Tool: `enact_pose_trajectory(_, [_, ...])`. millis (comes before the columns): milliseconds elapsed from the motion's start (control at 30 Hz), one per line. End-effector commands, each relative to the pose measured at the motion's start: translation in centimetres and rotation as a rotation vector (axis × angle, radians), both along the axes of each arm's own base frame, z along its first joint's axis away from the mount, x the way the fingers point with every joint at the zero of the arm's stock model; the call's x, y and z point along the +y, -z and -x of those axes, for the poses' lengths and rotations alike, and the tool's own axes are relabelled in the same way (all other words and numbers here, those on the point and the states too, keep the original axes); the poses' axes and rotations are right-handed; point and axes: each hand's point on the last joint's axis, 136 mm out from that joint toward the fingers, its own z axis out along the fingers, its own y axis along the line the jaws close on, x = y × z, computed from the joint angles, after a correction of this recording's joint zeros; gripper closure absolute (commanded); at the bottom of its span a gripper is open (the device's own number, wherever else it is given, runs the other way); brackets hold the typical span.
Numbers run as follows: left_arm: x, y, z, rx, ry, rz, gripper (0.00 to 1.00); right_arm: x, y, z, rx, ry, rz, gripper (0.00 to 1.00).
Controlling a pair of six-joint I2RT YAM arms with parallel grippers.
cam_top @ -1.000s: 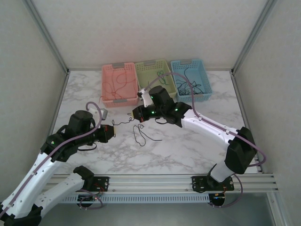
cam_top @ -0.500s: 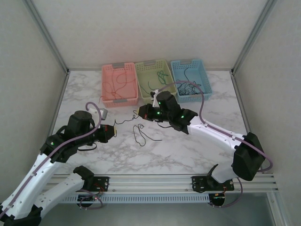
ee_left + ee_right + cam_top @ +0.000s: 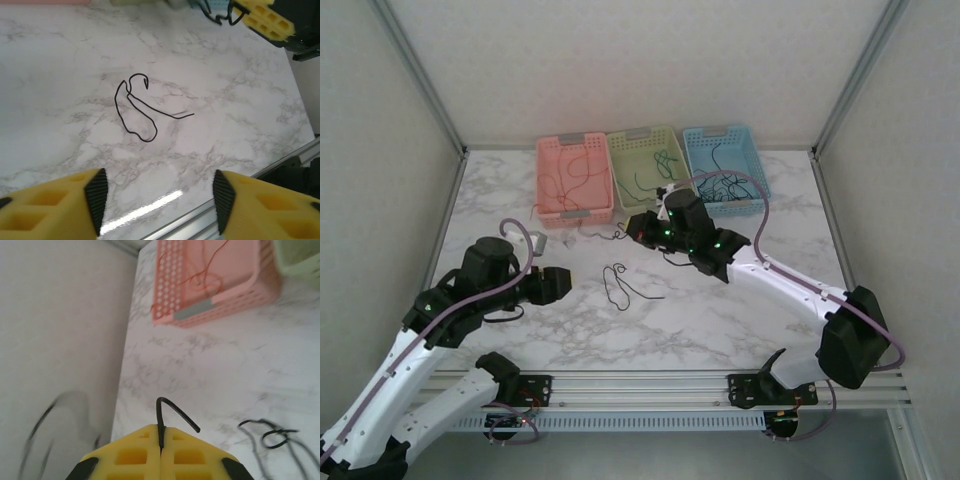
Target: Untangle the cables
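1. Since half a second ago, the right gripper point(image 3: 632, 230) has swung toward 1 o'clock. The held cable point(image 3: 159, 415), which then ran across to the left gripper point(image 3: 558, 283), has come free of that gripper.
2. The right gripper is pressed fully closed on the held cable, a thin black wire that rises from the seam between its fingers and hooks over. It sits near the front of the pink basket point(image 3: 575, 213) and the green basket point(image 3: 638, 134). From above, the wire trails faintly toward 9 o'clock.
3. The left gripper is spread wide with nothing between its fingers, toward 9 o'clock on the bench point(image 3: 700, 310).
4. A loose cable point(image 3: 117, 106), also black, lies on the bench as a loop with a tail. It is between the two grippers and touches neither.
5. At 12 o'clock, three baskets stand in a row. The pink basket holds red wires, the green basket holds green ones, and the blue basket point(image 3: 715, 131) holds dark ones.
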Motion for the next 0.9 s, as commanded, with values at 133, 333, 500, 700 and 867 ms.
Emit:
enact_pose_trajectory(133, [0.7, 0.6, 0.2, 0.007, -0.017, -0.026, 0.31, -5.5, -2.6, -2.3, -0.189, 0.143, 0.221, 1.00])
enact_pose_trajectory(333, [0.8, 0.8, 0.1, 0.013, -0.023, -0.035, 0.30, -16.4, -2.3, -7.4, -0.239, 0.444, 0.422, 1.00])
enact_pose_trajectory(500, [0.9, 0.8, 0.1, 0.012, -0.029, -0.036, 0.30, -22.6, -0.7, -12.0, -0.165, 0.592, 0.448, 1.00])
enact_pose_trajectory(700, [1.1, 0.6, 0.1, -0.003, -0.036, -0.030, 0.30, -26.0, 2.8, -17.6, -0.065, 0.667, 0.552, 1.00])
enact_pose_trajectory(867, [1.2, 0.6, 0.2, -0.006, -0.037, -0.030, 0.30, -28.7, 4.5, -21.3, -0.005, 0.776, 0.534, 1.00])
